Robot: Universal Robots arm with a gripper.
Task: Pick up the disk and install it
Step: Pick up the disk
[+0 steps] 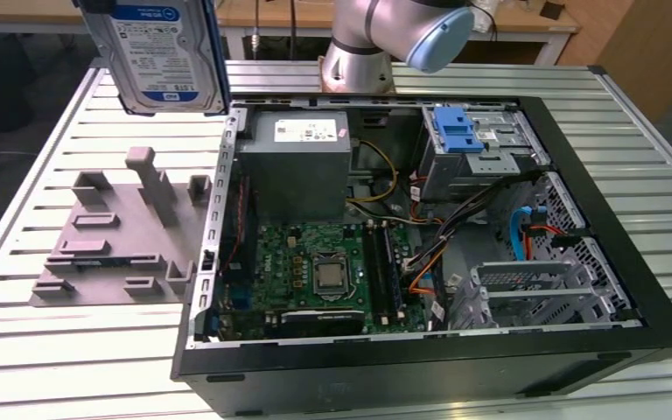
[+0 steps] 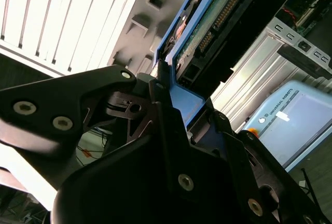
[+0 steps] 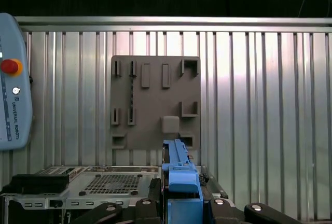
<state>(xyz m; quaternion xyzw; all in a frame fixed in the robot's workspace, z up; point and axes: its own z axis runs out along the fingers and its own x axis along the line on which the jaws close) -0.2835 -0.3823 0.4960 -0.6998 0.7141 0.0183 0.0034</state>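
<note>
Exterior view: holding disk (image 1: 167, 54) aloft, jaws clamped on its frame edge; narrow grip, so risks twisting or slipping.

The slatted metal table (image 1: 32, 350) I work over carries an open black computer case (image 1: 430, 363), set from its middle toward the edge on the exterior view's right. A grey fixture plate (image 1: 102, 254) with raised blocks and slots lies flat just beside the case, toward the edge on the exterior view's left. Inside the case I see a grey power supply (image 1: 295, 171) with a white sticker in one far corner, a silver cage (image 1: 482, 153) with a blue latch (image 1: 462, 131) in the other, and a green motherboard (image 1: 312, 262) toward the near wall.
</note>
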